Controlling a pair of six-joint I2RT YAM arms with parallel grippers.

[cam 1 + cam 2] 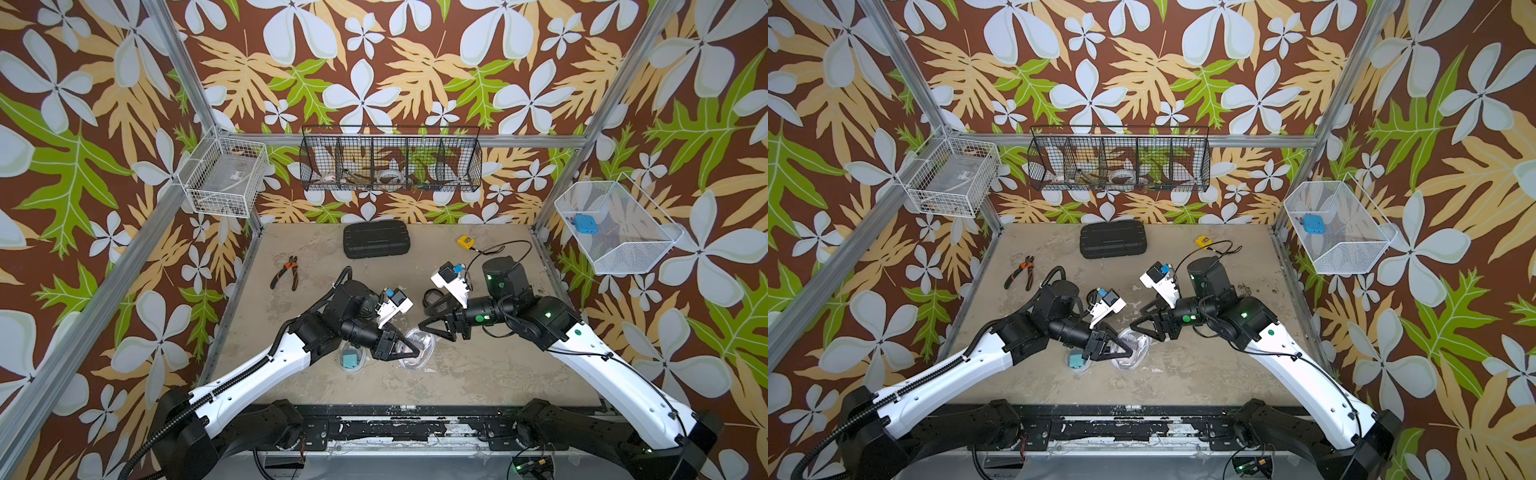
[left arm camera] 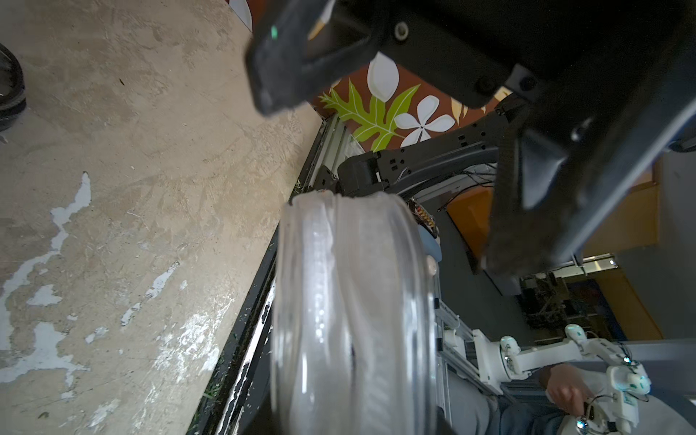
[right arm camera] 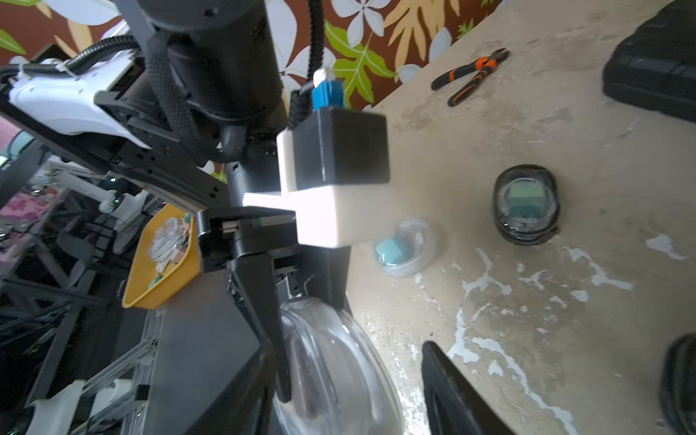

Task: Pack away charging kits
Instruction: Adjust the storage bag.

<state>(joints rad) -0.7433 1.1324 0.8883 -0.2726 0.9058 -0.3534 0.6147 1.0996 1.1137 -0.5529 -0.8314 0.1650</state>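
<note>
My left gripper [image 1: 415,353] is shut on a clear oval case [image 1: 417,347], held tilted on edge well above the table; the case [image 2: 350,320] fills the left wrist view. My right gripper [image 1: 424,316] stands open just behind it, its fingers [image 3: 452,384] wide apart with nothing between them. In the right wrist view the left arm's fingers [image 3: 271,320] clamp the clear case [image 3: 331,369]. A teal plug [image 3: 399,246] sits inside a clear round case [image 3: 422,256] beside my left gripper. A black-rimmed oval case [image 3: 525,203] with a plug inside lies behind my right gripper.
At the back of the table lie a large black ribbed case [image 1: 377,240], pliers [image 1: 286,272] and a yellow tape measure [image 1: 465,242]. Wire baskets hang on the walls: white [image 1: 226,176], black [image 1: 390,158], and a mesh one [image 1: 615,249] holding a blue block [image 1: 584,223].
</note>
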